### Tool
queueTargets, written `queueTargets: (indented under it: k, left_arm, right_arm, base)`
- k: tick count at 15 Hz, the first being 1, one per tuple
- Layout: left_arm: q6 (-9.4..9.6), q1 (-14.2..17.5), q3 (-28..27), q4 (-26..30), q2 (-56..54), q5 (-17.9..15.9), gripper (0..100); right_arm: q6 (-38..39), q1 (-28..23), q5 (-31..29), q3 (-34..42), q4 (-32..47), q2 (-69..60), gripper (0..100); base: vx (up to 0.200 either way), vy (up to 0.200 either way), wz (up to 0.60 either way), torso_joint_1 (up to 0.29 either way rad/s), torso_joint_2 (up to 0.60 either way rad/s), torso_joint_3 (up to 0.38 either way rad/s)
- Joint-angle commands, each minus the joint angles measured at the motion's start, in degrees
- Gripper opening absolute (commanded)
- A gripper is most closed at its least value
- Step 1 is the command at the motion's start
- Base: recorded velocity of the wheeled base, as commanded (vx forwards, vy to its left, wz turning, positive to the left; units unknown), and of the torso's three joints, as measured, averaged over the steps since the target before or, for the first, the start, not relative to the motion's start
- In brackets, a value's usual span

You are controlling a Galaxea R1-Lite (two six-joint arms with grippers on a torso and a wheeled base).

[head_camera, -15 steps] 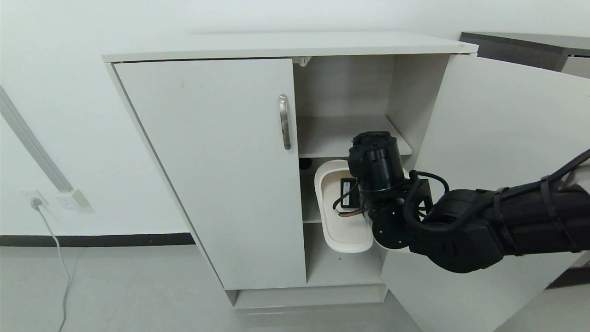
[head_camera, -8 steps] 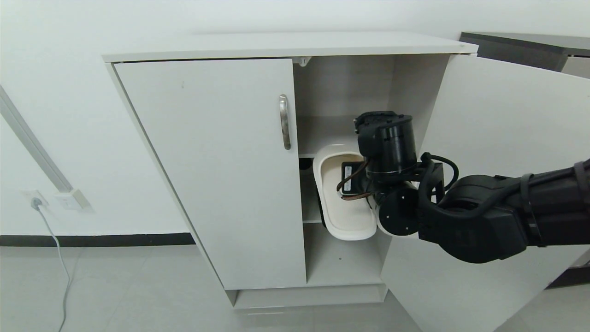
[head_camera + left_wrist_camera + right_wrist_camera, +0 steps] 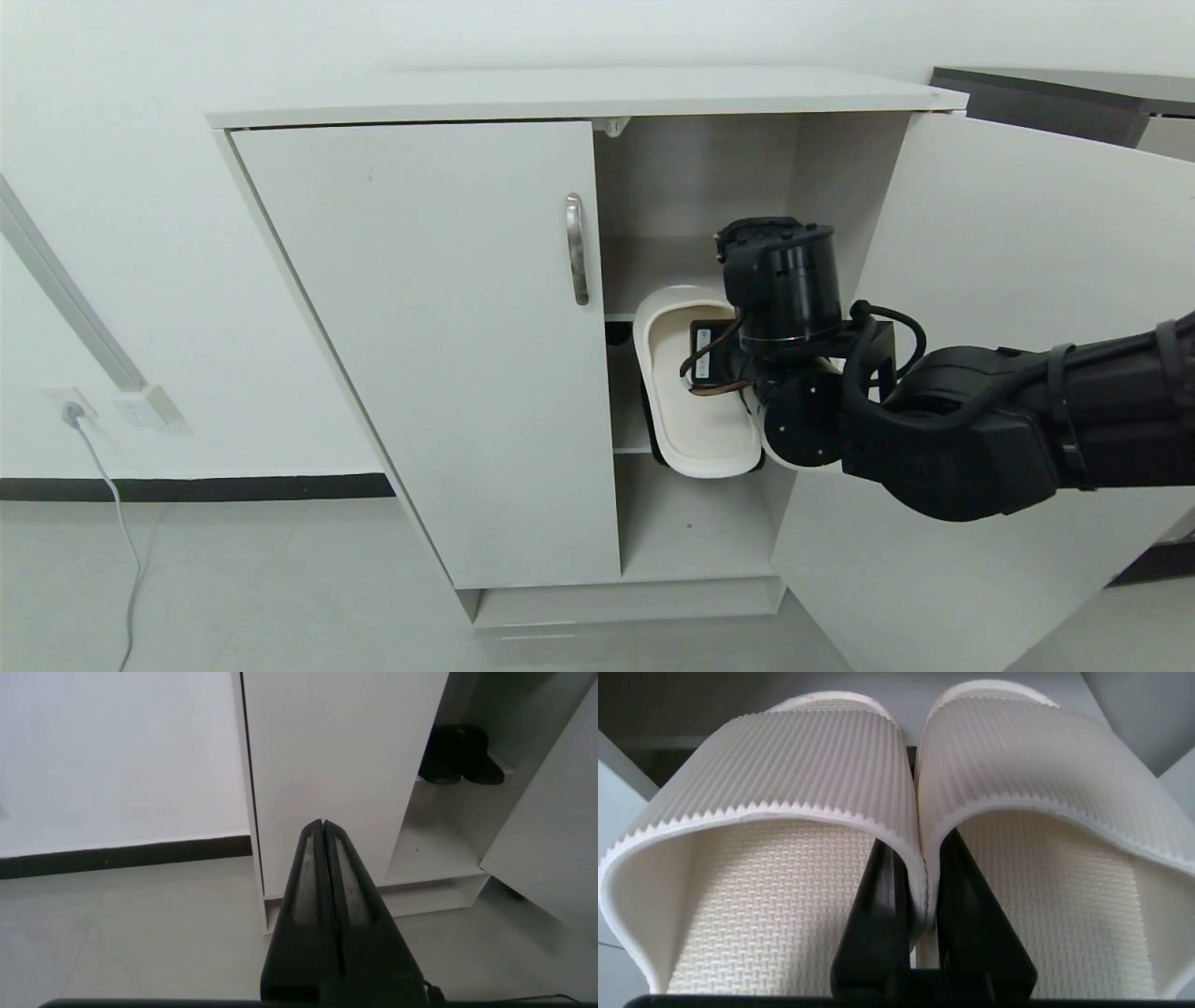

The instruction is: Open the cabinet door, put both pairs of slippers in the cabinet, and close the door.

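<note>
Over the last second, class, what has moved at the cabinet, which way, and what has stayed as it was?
The right gripper, shut on the white slippers, lifted them upward at the open half of the cabinet. Nothing was let go or newly taken hold of. The left door stayed shut and the right door stayed open.

wall (image 3: 112,112): white | floor (image 3: 233,579): grey tile | baseboard (image 3: 187,485): black | socket (image 3: 70,408): cable plugged
</note>
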Motion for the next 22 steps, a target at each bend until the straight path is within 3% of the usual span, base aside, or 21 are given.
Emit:
queueTargets:
  k: [1,8,15,22]
  left_arm:
    - [-0.04,0.0,0.0,0.0,0.1,0.0,0]
    - [-0.04,0.0,0.0,0.0,0.1,0.0,0]
    - [-0.13,0.0,0.0,-0.1,0.1,0.1,0]
    - [-0.31,0.0,0.0,-0.1,0.1,0.2,0]
  right_arm:
    - [0.0,-0.1,0.0,-0.2,-0.1,0.5,0]
    - [0.0,-0.4,0.0,-0.4,-0.1,1.8,0]
    - [-1.3,-2.4,3.3,-3.7,0.1,3.8,0]
    - [-1.9,-6.6,6.9,-19.8,10.2,11.1,0]
  base:
    - [0.200,0.000,0.00,-0.007,0.00,0.007]
    - [0.200,0.000,0.00,0.006,0.00,0.003]
    - [0.000,0.000,0.00,0.000,0.00,0.000]
    - [0.000,0.000,0.00,0.000,0.00,0.000]
